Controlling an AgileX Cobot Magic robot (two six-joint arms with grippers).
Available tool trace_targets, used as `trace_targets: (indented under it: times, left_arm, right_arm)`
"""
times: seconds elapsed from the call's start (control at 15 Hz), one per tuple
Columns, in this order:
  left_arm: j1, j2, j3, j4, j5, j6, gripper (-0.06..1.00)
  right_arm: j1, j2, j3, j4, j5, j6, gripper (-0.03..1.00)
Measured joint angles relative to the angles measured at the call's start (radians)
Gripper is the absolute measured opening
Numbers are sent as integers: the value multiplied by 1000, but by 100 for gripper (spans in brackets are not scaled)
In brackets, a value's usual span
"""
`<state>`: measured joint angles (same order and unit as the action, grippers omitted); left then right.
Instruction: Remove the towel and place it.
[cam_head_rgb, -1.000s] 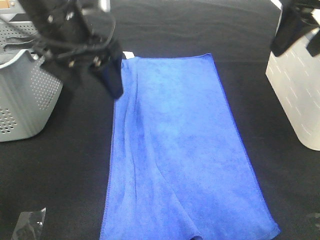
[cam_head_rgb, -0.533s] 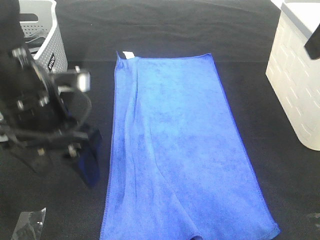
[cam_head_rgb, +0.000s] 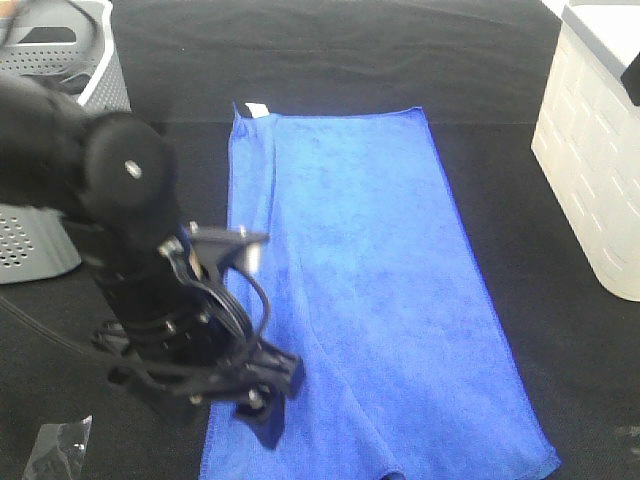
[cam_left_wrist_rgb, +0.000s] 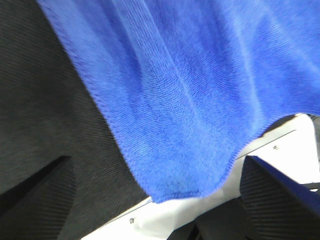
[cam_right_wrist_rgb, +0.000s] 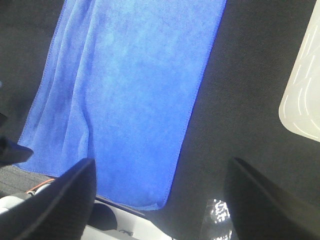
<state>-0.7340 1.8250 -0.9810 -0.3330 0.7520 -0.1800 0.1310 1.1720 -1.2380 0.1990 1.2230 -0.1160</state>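
We see a black table (cam_head_rgb: 350, 60) filling the exterior high view. At about 10 o'clock stands a grey perforated basket (cam_head_rgb: 40, 235). At 3 o'clock stands a white bin (cam_head_rgb: 590, 160), its slotted wall also showing in the right wrist view (cam_right_wrist_rgb: 302, 95). At 7 o'clock lies a clear plastic wrapper (cam_head_rgb: 55, 450).

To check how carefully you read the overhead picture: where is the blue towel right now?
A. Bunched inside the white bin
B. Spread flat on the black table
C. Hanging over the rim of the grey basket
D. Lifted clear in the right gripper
B: the towel lies spread out on the black table, between the grey basket and the white bin.
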Motion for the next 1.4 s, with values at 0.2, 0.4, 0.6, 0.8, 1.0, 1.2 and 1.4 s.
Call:
trace_targets:
  times: [0.2, 0.4, 0.6, 0.8, 1.0, 1.2, 1.4]
  left_arm:
    - [-13, 64, 0, -25, -5, -4, 78]
    - [-13, 67, 0, -29, -19, -5, 68]
    - [-13, 102, 0, -38, -31, -5, 65]
    - [-13, 113, 0, -41, -24, -5, 65]
    - [-13, 113, 0, -40, -24, -5, 54]
    - [-13, 113, 0, -40, -24, -4, 38]
    - [-13, 113, 0, -32, -24, -2, 15]
  right_arm:
    - [0, 0, 1, 0, 0, 0, 72]
    - [0, 0, 3, 1, 0, 0, 72]
    - [0, 0, 3, 1, 0, 0, 72]
    - [0, 0, 3, 1, 0, 0, 72]
    - [0, 0, 3, 1, 0, 0, 72]
    - [0, 0, 3, 1, 0, 0, 72]
    - [0, 0, 3, 1, 0, 0, 72]
